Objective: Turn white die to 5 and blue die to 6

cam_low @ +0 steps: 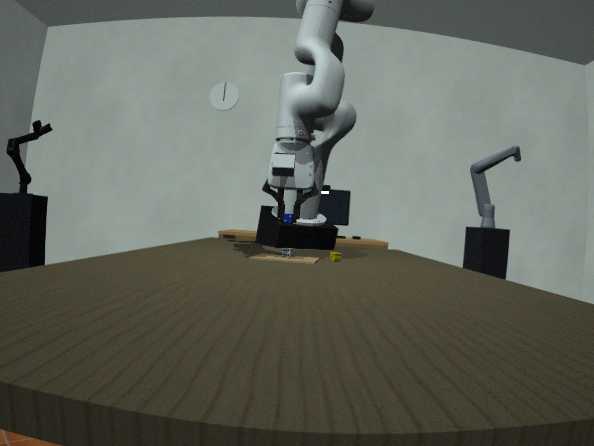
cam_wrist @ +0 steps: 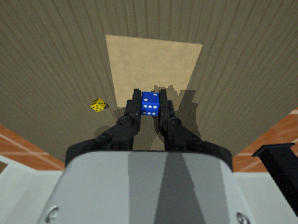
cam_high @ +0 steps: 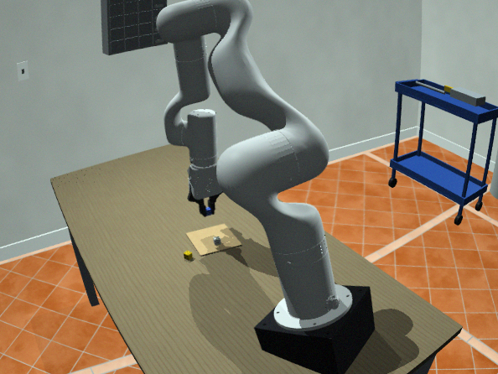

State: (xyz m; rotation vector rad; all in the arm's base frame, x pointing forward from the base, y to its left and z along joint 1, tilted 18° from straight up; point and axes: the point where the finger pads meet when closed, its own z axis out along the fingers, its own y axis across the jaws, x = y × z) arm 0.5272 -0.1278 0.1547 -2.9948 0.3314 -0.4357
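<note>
The blue die is up in the air, gripped between the two dark fingers of the tool, which points down. White pips show on its faces, but I cannot tell which number faces up.

Below it, the tan mat lies flat on the wooden desk. The white die rests on the mat, apart from the blue one; its top number is too small to read. The yellow die sits on the desk just beside the mat, to its left in the top view and to its right in the exterior view.

The arm rises from a black block at the near right of the desk in the top view. Farther out, a blue cart stands on the tiled floor at the right, and a round clock hangs on the far wall.
</note>
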